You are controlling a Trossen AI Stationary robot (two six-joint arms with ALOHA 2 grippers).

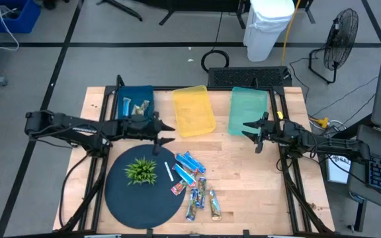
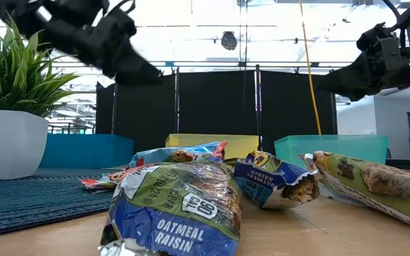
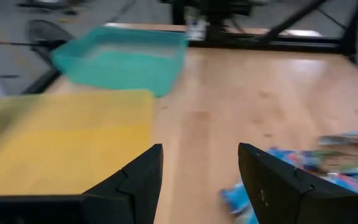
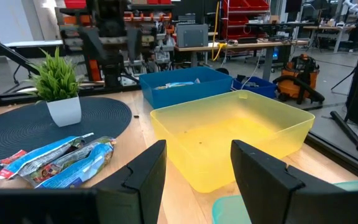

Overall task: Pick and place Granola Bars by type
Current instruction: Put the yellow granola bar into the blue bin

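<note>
Bins, far edge of table [image 1: 243,185]: blue bin [image 1: 136,102], holding a couple of bars already; yellow bin [image 1: 193,111], bare inside; teal bin [image 1: 249,109], nothing visible inside.

Bars [image 1: 194,182]: loose cluster on the wood just beside the round dark mat [image 1: 127,195], near the front edge. Mostly blue-and-white wrappers, one red-tipped, two brownish-green nearest the front. Low view: nearest wrapper reads "Oatmeal Raisin". Thin white stick [image 1: 168,172] lying at the mat's edge, plant [image 1: 141,170] in a white pot on the mat; neither part of the sort.

Left gripper [image 1: 166,133]: raised above the table between the blue and yellow bins, fingers spread, nothing between them. Left wrist view: bare wood in the gap, blue wrappers off to one side.

Right gripper [image 1: 249,128]: raised over the near edge of the teal bin, fingers parted, holding nothing. Waiting.

Step in hand, judged: between drops; left arm free and due to fetch another bar.

Next move calls for: swinging the left gripper toward the front over the cluster, choosing one bar lying clear of its neighbours, aligning fingers across its narrow width, descending low to the wood, closing, then carrying to the bin matching its type. Overlapping slippery wrappers likely to snag a second bar.
</note>
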